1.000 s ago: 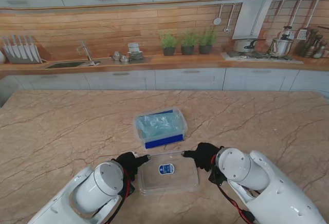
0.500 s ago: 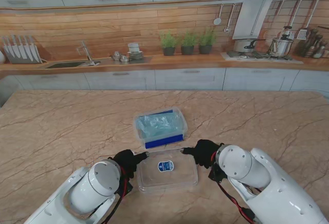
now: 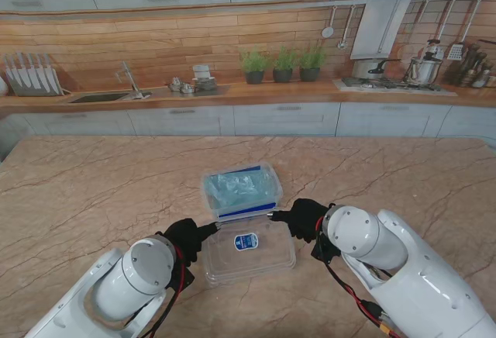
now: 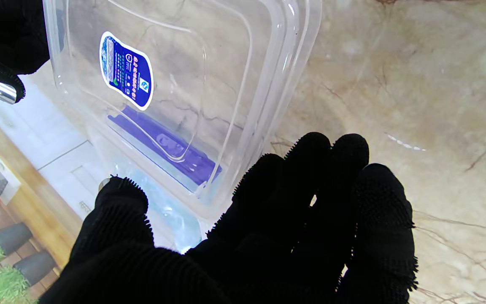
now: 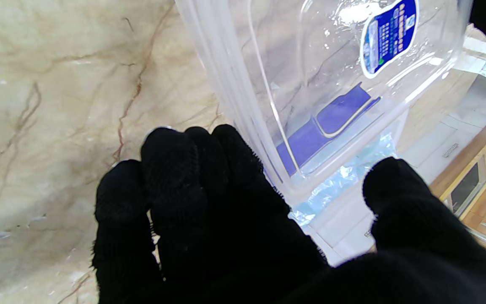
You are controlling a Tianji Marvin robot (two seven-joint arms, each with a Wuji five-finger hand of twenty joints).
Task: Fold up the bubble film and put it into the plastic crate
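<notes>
The bubble film [image 3: 236, 187] lies bunched inside the plastic crate [image 3: 210, 198], which sits on the marble table [image 3: 93, 191] just beyond my hands, a blue latch [image 3: 246, 210] on its side nearer to me. Between me and the crate I hold a clear lid [image 3: 249, 247] bearing a blue label [image 3: 246, 241], its far edge lifted and overlapping the crate's near rim. My left hand [image 3: 188, 234] grips the lid's left edge, thumb on one face and the other fingers [image 4: 310, 177] bunched against the opposite side; my right hand [image 3: 304, 218] grips the right edge the same way, fingers [image 5: 192, 169] pressed along the rim. Through the transparent lid, the wrist views show the blue latch and the pale film. Behind the table runs a kitchen counter [image 3: 232, 94] with three potted herbs [image 3: 283, 63].
</notes>
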